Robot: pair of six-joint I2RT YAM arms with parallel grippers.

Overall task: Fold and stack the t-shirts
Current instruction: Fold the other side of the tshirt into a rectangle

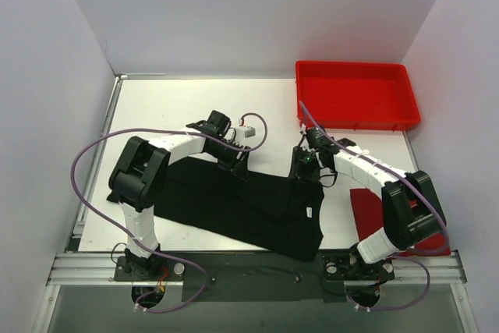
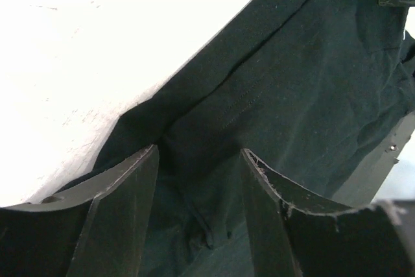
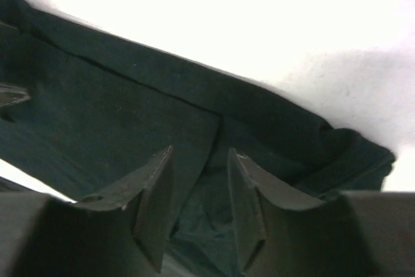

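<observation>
**Both pincers on the far edge of the black t-shirt (image 1: 249,208)**

The right pincer (image 3: 199,150) stands narrow. Its two fingers (image 3: 152,192) stand a little apart over the dark cloth of the black t-shirt (image 3: 97,128), with nothing gripped between them. Beyond the tips, a hemmed band of the shirt runs slantwise across the wrist view to a rounded corner at the right. Bright tabletop (image 3: 292,17) lies past that.

The left pincer (image 2: 200,150) is about half closed. Its fingers (image 2: 130,186) straddle a wrinkle of the same black cloth (image 2: 292,95), and I cannot tell whether they pinch it or only stand around it. A stitched seam crosses the cloth ahead of the tips. The shirt's edge cuts diagonally against the pale tabletop (image 2: 78,63) at upper left.

From above, the left pincer (image 1: 240,168) and right pincer (image 1: 302,171) sit side by side on the shirt's far edge, which lies flat at each. The shirt spreads from there toward the arm bases, rumpled, across the middle of the tabletop (image 1: 171,107). A small white label (image 1: 310,212) shows near its right side.

The red t-shirt (image 1: 362,208) lies at the near right, just beside the black one and partly under the right arm. A red plastic tray (image 1: 359,124) sits in the far right corner, well apart from both shirts.
</observation>
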